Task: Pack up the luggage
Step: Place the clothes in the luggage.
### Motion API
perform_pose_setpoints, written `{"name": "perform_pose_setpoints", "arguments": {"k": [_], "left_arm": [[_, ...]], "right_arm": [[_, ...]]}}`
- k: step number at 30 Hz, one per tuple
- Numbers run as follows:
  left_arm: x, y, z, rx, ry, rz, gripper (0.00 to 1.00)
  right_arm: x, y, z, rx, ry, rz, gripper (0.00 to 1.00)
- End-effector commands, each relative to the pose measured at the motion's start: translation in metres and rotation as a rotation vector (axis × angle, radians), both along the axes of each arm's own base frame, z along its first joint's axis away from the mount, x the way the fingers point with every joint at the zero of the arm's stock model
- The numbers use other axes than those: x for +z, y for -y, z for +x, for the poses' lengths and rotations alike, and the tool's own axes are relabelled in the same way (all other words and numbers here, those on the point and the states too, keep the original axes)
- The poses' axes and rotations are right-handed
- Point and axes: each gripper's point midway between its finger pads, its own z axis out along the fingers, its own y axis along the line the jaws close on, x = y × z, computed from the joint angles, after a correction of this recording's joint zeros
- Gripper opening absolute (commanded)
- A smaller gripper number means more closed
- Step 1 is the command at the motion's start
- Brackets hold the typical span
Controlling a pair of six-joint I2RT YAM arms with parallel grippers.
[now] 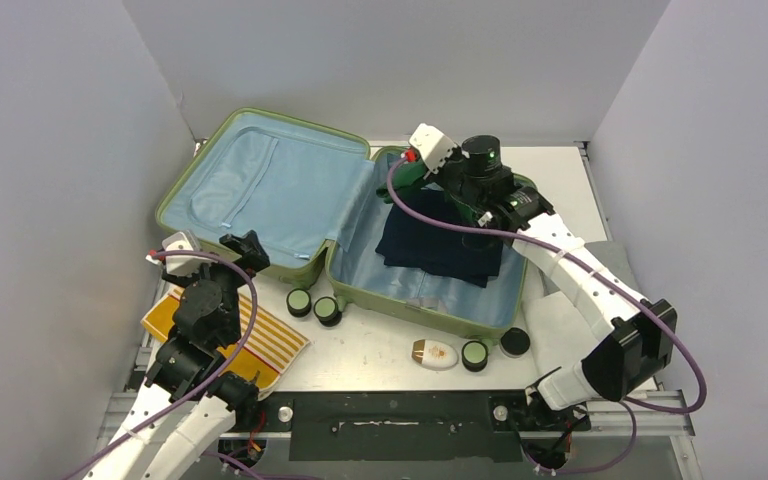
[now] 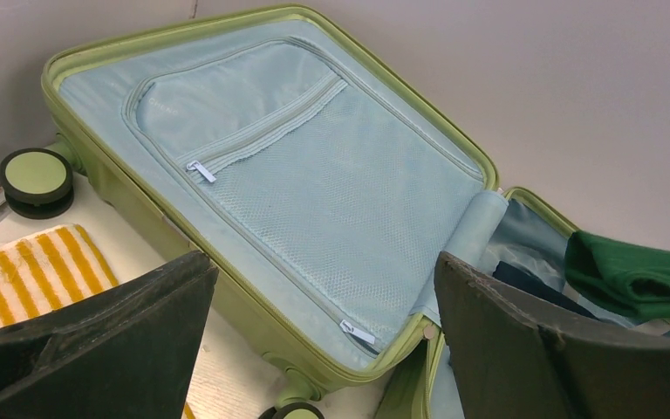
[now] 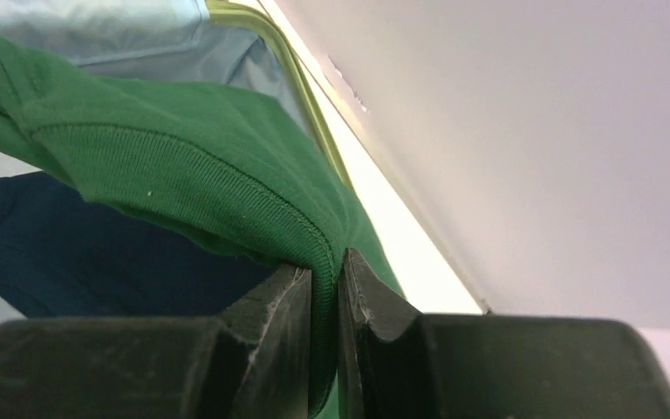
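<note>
The luggage (image 1: 260, 190) lies open on the table, a light-green shell with blue lining; its zipped mesh lid (image 2: 314, 175) is at the left. A dark navy garment (image 1: 440, 250) lies folded in the right half. My right gripper (image 3: 324, 262) hangs over the far end of that half, shut on the hem of a green garment (image 3: 183, 148), which drapes above the navy garment (image 3: 96, 262). The left wrist view shows the green garment (image 2: 637, 271) at its right edge. My left gripper (image 2: 327, 271) stands open and empty at the lid's near corner (image 1: 238, 252).
A yellow-and-white striped cloth (image 1: 270, 345) lies under my left arm. A small white and brown bottle (image 1: 434, 354) rests near the front edge. The suitcase's wheels (image 1: 300, 302) stick out along its near side. Grey and white cloth (image 1: 560, 320) lies under my right arm.
</note>
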Motion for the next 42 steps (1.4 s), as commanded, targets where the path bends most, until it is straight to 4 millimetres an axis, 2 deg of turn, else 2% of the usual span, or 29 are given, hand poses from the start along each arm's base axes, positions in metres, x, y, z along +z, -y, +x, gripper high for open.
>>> {"name": "perform_pose_setpoints", "arguments": {"k": [1, 8, 13, 20, 22, 26, 32, 42], "left_arm": [[0.008, 0.005, 0.002, -0.017, 0.039, -0.020, 0.95], [0.007, 0.005, 0.003, -0.016, 0.034, -0.015, 0.95], [0.005, 0.005, 0.004, -0.014, 0.027, -0.008, 0.95], [0.003, 0.006, 0.006, -0.015, 0.019, -0.001, 0.95], [0.003, 0.006, 0.006, -0.013, 0.017, -0.001, 0.95], [0.003, 0.006, 0.006, -0.010, 0.015, 0.001, 0.95], [0.002, 0.007, 0.006, -0.014, 0.012, 0.004, 0.95], [0.002, 0.010, 0.007, -0.027, 0.011, 0.002, 0.95]], "right_arm": [[0.037, -0.026, 0.017, 0.117, 0.203, -0.017, 0.00], [0.017, -0.036, 0.033, 0.109, 0.211, -0.027, 0.00], [-0.004, -0.034, 0.037, 0.099, 0.216, -0.092, 0.00], [-0.010, -0.033, 0.044, 0.088, 0.241, -0.086, 0.00], [-0.020, -0.034, 0.045, 0.088, 0.220, -0.090, 0.00], [-0.045, -0.031, 0.039, 0.083, 0.174, -0.087, 0.00], [-0.073, -0.025, 0.019, 0.077, 0.122, -0.062, 0.00], [-0.088, -0.015, 0.000, 0.080, 0.070, -0.069, 0.00]]}}
